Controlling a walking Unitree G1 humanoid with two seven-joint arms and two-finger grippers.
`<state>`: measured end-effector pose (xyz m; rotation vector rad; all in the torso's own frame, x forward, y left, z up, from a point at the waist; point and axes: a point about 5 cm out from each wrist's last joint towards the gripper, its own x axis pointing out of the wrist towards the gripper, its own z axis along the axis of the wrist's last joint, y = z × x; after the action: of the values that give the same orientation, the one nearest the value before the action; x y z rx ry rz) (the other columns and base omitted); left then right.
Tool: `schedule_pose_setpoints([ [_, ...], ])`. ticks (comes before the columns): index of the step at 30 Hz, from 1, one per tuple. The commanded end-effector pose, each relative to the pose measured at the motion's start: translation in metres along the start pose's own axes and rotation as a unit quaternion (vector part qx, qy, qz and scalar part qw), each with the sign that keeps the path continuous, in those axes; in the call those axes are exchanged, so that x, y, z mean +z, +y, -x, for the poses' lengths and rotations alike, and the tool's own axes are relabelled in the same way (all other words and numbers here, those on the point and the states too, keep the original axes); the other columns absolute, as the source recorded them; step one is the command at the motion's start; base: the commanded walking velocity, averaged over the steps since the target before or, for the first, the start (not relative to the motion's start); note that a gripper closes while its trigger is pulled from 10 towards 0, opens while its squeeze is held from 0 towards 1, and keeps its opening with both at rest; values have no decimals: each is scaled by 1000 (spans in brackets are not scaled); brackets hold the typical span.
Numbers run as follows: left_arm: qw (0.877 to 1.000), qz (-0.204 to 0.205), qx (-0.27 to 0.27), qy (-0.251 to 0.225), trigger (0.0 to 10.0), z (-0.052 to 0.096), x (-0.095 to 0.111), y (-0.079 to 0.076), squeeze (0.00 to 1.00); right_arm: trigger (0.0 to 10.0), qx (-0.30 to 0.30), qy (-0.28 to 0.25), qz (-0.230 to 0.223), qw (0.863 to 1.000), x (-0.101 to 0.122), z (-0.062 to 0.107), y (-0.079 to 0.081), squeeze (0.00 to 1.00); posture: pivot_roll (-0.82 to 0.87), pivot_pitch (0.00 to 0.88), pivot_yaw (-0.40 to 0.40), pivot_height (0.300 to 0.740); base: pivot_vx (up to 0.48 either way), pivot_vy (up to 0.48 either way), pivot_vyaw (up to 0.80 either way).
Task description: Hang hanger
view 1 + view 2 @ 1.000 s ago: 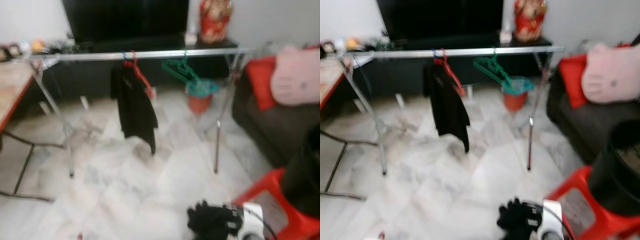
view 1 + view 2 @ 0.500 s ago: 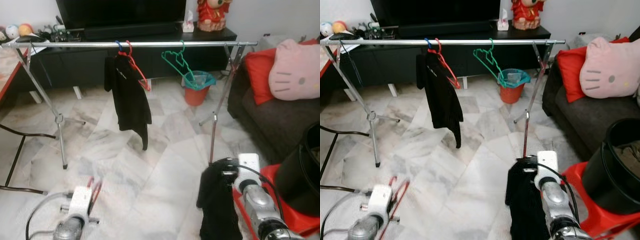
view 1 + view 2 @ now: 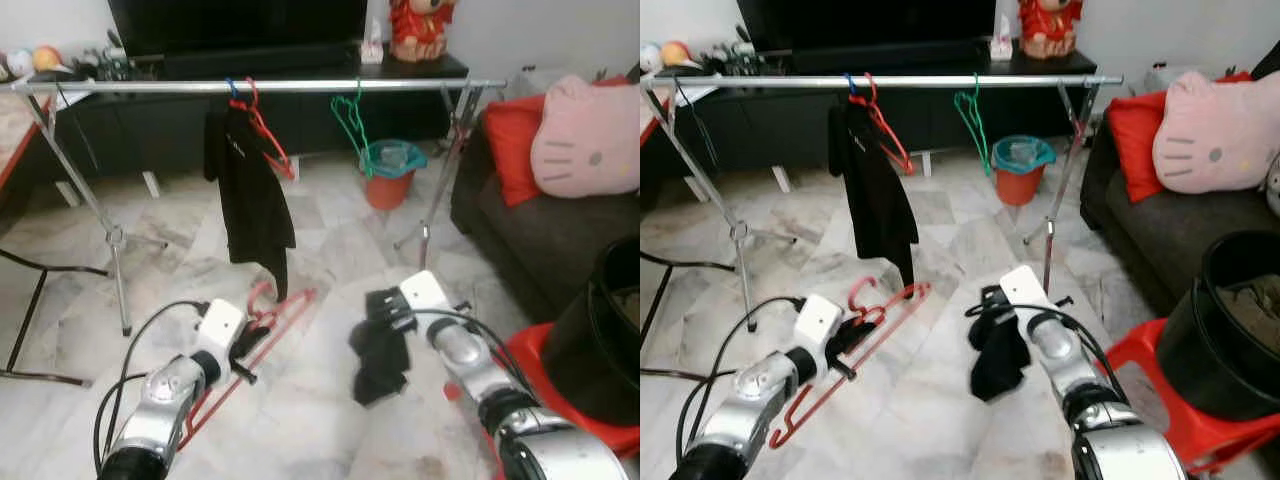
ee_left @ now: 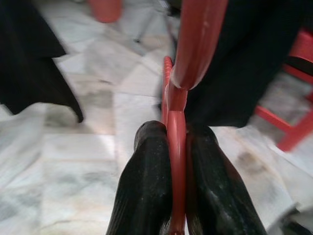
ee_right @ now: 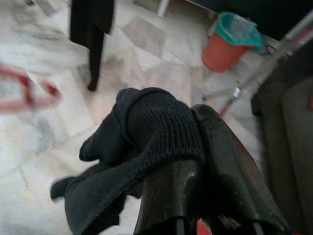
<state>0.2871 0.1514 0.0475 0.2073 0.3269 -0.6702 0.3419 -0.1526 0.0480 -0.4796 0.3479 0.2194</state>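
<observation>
Left gripper [image 3: 252, 340] clamped on red hanger [image 3: 262, 345] held low over marble floor [image 3: 320, 250], right gripper [image 3: 376, 305] clamped on black knit garment [image 3: 380, 358] beside it, both short of steel clothes rail [image 3: 300, 86] carrying black shirt [image 3: 250, 195] and green hanger [image 3: 352, 120].

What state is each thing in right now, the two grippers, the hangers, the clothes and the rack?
left gripper: shut on the red hanger, held above the floor.
right gripper: shut on the black garment, which dangles.
clothes rack: standing, rail level.
hung black garment: hanging from the rail on a hanger.
green hanger: hanging on the rail, bare.
orange bin: upright behind the rack.
</observation>
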Motion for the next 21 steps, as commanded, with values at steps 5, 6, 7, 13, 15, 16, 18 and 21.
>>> schedule_pose_setpoints([
  [5, 997, -21, -75, -1, 10000, 0, 14, -15, 0, 10000, 0, -30, 7, 1000, 32, -9, 9, 0, 16, 0, -22, 740, 0, 0, 0],
  [6, 996, -21, -87, -1, 10000, 1, 15, -18, 0, 10000, 4, -32, 9, 999, 34, -10, 12, 0, 20, 0, -25, 740, 0, 0, 0],
  [7, 996, -21, -87, -1, 10000, 1, 15, -18, 0, 10000, 4, -32, 9, 999, 34, -10, 12, 0, 20, 0, -25, 740, 0, 0, 0],
  [13, 984, -14, -174, 23, 10000, 17, 23, -41, 0, 10000, 4, -22, 22, 1000, 35, -10, 19, 0, 39, 0, -34, 740, 0, 0, 0],
  [15, 978, -20, -204, 34, 10000, 22, 24, -47, 0, 10000, 0, -16, 22, 1000, 34, -10, 19, 0, 43, 0, -35, 740, 0, 0, 0],
  [16, 972, -26, -229, 42, 10000, 25, 26, -51, 0, 10000, -5, -12, 23, 1000, 33, -11, 18, 0, 43, 0, -35, 740, 0, 0, 0],
  [18, 967, -30, -247, 49, 10000, 29, 27, -53, 0, 10000, -8, -10, 22, 1000, 33, -11, 17, 0, 41, 0, -35, 740, 0, 0, 0],
  [21, 955, -44, -288, 57, 10000, 35, 32, -59, 0, 10000, -13, -9, 21, 1000, 35, -12, 14, 0, 33, 0, -31, 740, 0, 0, 0],
])
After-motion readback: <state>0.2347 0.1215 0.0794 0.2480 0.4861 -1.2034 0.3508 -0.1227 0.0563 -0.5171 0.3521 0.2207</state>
